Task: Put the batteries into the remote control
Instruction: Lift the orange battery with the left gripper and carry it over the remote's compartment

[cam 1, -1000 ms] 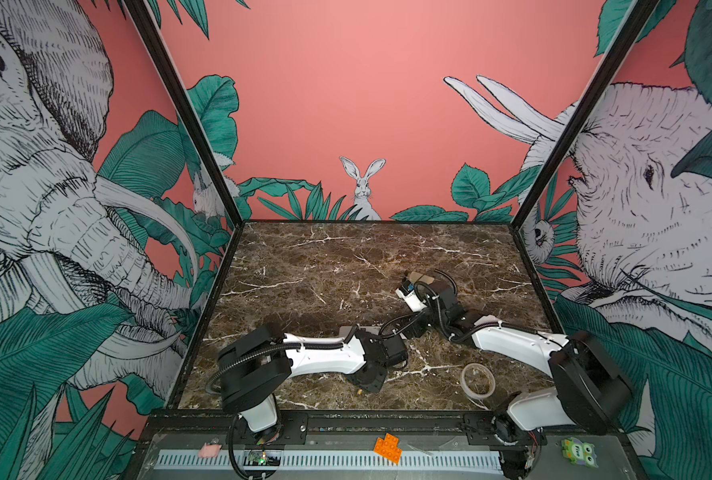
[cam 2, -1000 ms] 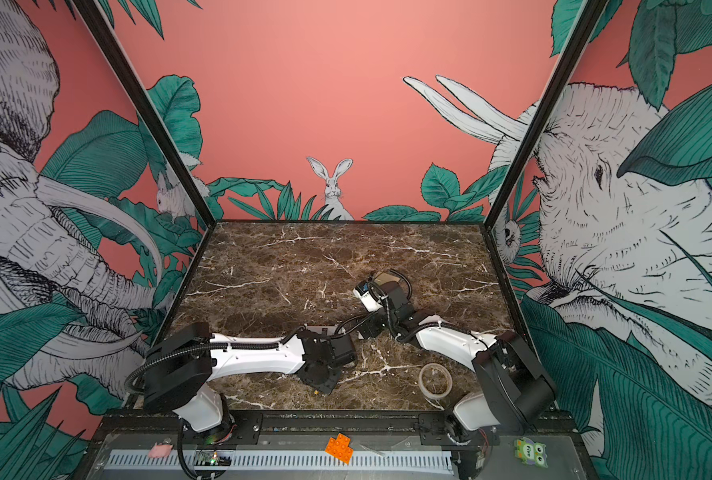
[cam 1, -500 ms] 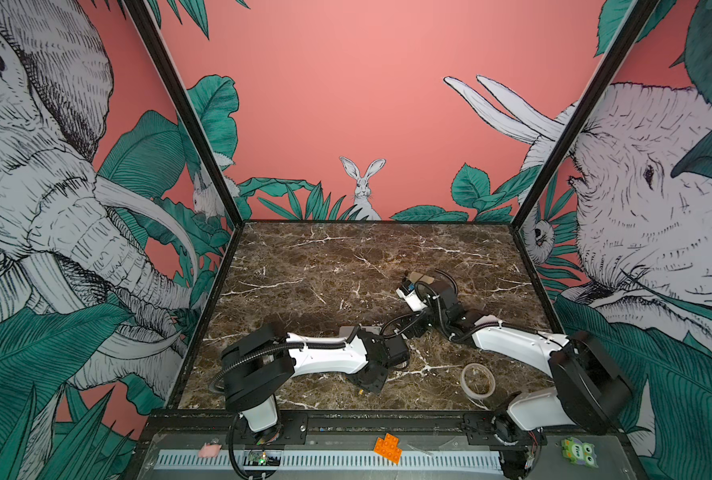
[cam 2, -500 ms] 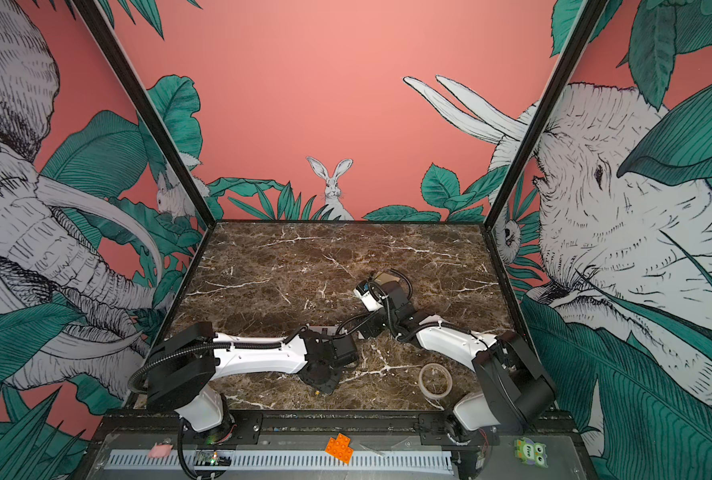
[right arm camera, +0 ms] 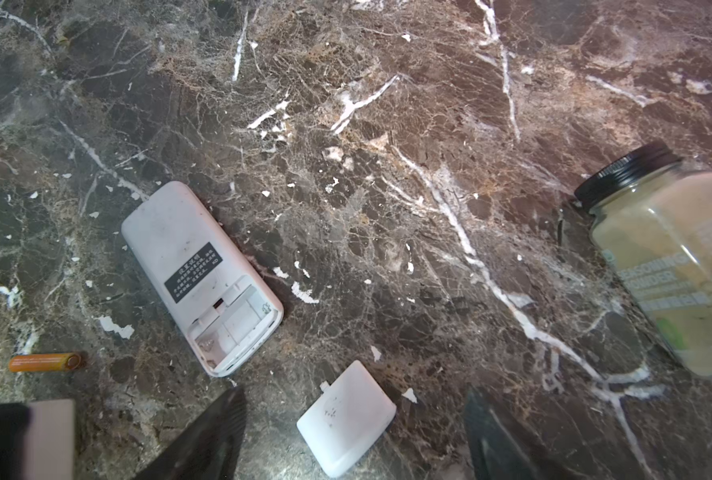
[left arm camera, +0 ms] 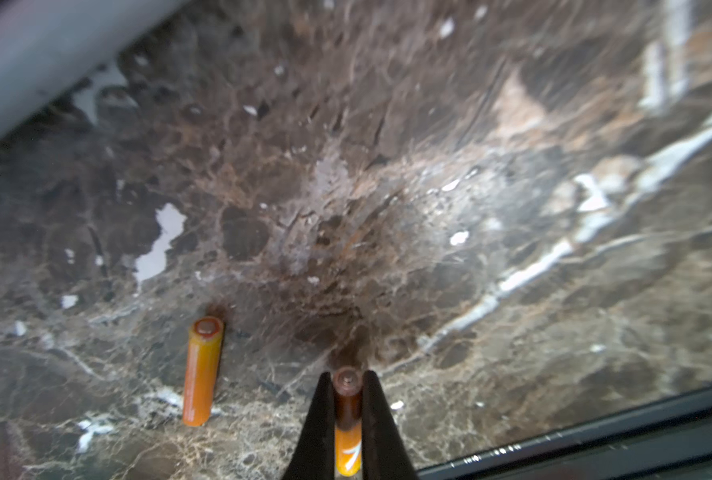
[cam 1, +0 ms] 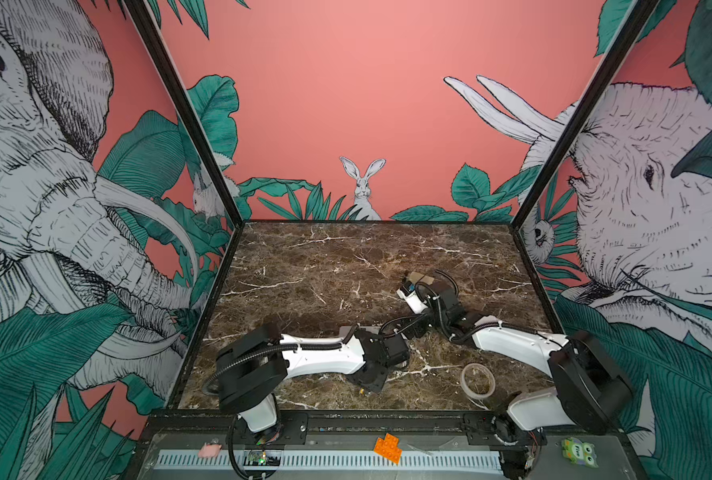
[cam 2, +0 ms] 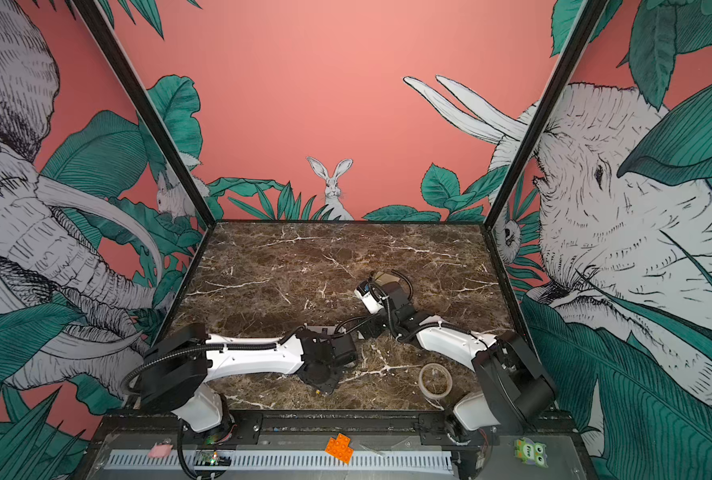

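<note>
Your left fingers [left arm camera: 323,405] are pinched shut on the held battery [left arm camera: 348,442], a small thin orange cylinder whose dull metal end pokes out just past the two black tips. The loose battery [left arm camera: 202,374], a matching orange cylinder, lies flat on the brown marble bench [left arm camera: 429,166]. It sits just beside those fingers, apart from them and roughly parallel to the held battery. You cannot tell from this view whether the held battery is clear of the bench.

Your right fingers [right arm camera: 217,432] stand wide apart and grip nothing. The small white plastic battery cover [right arm camera: 346,432] lies flat on the bench in the gap between them, touching neither. The remote control [right arm camera: 188,257], an oblong white plastic body, lies face down with its dark label up. It is beyond the cover, near it but apart. Its battery compartment, at the end nearer the cover, is open and empty.

In that same wrist view the loose battery lies near the remote's open end, on the side away from the cover, not touching it. A beige rectangular block [right arm camera: 50,436] sits near that battery. A clear glass jar with a black lid and pale powder [right arm camera: 670,266] lies on its side, well apart from the remote. In a top view a clear ring of tape [cam 1: 477,380] lies on the bench near the right arm.
</note>
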Controlling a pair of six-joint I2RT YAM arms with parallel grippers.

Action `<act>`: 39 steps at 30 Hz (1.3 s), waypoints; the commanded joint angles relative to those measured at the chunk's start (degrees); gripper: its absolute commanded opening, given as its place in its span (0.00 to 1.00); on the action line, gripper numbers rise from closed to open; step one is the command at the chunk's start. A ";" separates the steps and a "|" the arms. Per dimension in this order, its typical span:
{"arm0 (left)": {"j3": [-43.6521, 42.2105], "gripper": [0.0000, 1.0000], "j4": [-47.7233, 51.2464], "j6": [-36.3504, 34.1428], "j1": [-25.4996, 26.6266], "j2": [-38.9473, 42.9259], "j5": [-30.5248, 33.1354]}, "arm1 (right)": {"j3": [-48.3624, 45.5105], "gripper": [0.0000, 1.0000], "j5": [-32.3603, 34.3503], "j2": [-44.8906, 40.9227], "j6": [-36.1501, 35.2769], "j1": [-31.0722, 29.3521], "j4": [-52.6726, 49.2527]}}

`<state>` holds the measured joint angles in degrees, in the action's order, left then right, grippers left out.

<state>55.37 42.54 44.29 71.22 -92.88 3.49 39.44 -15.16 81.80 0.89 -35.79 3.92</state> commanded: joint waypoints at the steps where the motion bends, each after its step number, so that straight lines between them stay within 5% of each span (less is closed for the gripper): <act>1: 1.24 0.03 1.69 2.08 -0.27 4.24 2.43 | -0.51 0.81 0.12 -0.10 0.25 0.37 1.53; 13: 1.88 0.00 -5.67 2.31 -8.74 11.20 7.26 | -0.17 0.81 0.71 0.12 0.10 0.55 0.48; 39: 10.05 0.00 -14.08 0.01 -13.73 -4.41 10.95 | -0.18 0.81 0.48 0.48 0.31 0.90 0.75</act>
<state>63.42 28.80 43.72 57.71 -96.86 12.32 39.44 -14.74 81.80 0.89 -35.11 3.90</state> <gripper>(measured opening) 0.114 0.812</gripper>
